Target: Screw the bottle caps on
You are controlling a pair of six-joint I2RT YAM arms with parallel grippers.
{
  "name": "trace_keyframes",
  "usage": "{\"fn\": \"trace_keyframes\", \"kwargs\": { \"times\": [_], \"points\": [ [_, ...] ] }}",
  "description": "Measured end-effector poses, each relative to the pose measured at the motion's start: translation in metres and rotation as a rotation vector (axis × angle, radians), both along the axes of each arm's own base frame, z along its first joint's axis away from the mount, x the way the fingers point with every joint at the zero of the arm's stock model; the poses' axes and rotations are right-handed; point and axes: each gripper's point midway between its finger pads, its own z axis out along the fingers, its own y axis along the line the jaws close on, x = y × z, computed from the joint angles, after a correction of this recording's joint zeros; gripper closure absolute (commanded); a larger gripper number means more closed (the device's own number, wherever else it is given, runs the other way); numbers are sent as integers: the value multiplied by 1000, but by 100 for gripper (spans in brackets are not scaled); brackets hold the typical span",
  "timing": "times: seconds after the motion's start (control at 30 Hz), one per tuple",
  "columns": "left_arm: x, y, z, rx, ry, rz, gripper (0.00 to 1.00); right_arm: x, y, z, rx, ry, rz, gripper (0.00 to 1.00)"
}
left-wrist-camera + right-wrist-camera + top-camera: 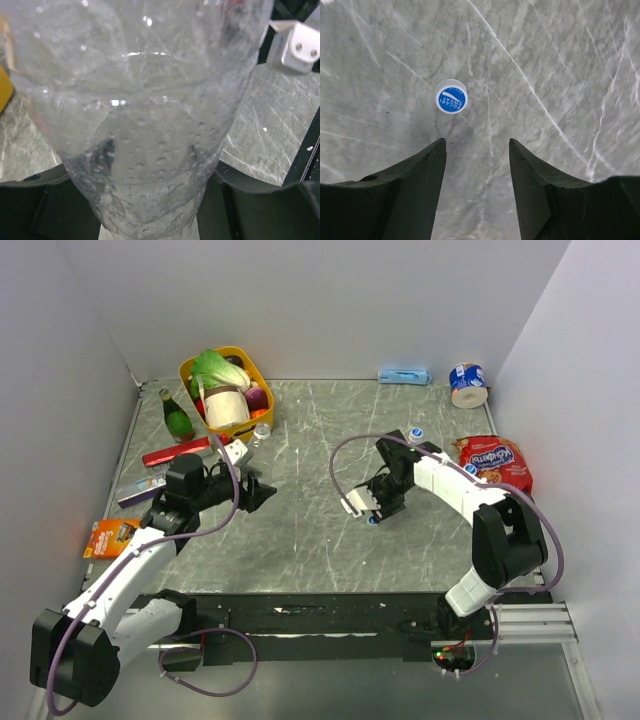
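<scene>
1. Caps count three from above: the nearest cap (372,521) lies at the right gripper (368,508), a second cap (415,431) sits behind that arm, and a third cap (470,469) is beside the snack bag (495,462).
2. Only the right wrist view shows the nearest cap's whitish mark. It lies flat on the table (560,75), just ahead of one fingertip and not between the two. The jaws stand apart, holding nothing.
3. The left wrist view shows the held bottle (145,125), clear and beaded with droplets. The left gripper (150,200) is clamped on its sides. A white part of the right arm (295,47) lies beyond.
4. From above, the held bottle can be made out by the left gripper. A second, green bottle (260,433) stands just beside the yellow basket (265,375). Two bottles are countable; I cannot tell a third.
</scene>
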Motion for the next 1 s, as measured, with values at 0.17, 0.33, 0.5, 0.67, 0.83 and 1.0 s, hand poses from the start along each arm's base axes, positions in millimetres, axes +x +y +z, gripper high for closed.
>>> {"fn": "trace_keyframes", "kwargs": {
  "times": [0.17,0.33,0.5,0.67,0.83,1.0],
  "points": [
    [3,5,-1,-4,8,20,99,-6,0,-24,-42,-8,110,39],
    [5,7,-1,-6,12,30,99,-8,6,-36,-53,1,153,40],
    [6,8,-4,-6,25,36,98,-8,9,-42,-58,9,168,41],
    [8,10,-5,-8,31,43,98,-12,11,-47,-76,19,190,42],
    [7,11,-8,-7,37,47,98,-18,10,-52,-89,33,199,44],
    [7,11,-12,-5,44,47,98,-23,8,-56,-101,47,200,50]
  ]
}}
